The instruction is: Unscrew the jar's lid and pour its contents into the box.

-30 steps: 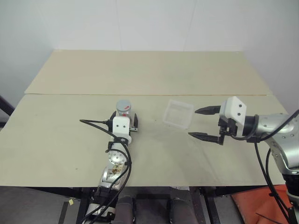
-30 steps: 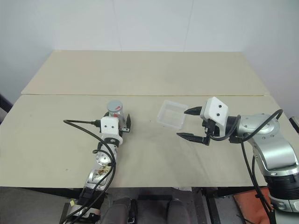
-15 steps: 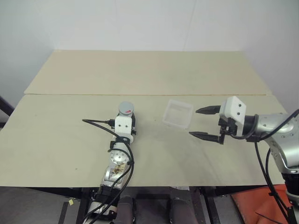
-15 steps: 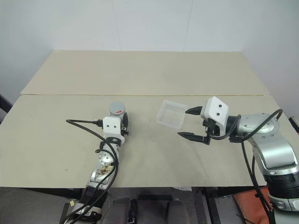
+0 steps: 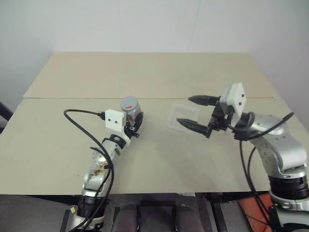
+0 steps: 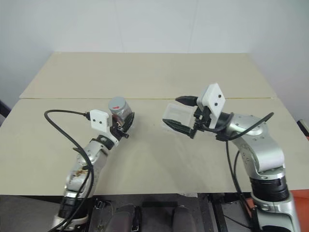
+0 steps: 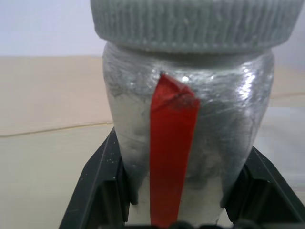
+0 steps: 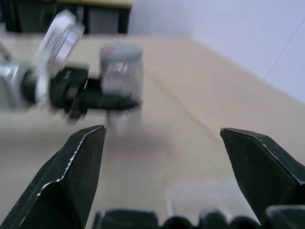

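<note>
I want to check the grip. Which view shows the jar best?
The left wrist view: the jar, red stripe facing, sits between the left gripper jaws, lid on. The eye views show it small; the right wrist view shows it blurred.

Lidded silvery red-striped jar [image 5: 130, 109] held upright off the table; clear box [image 5: 182, 116] beside.
</note>
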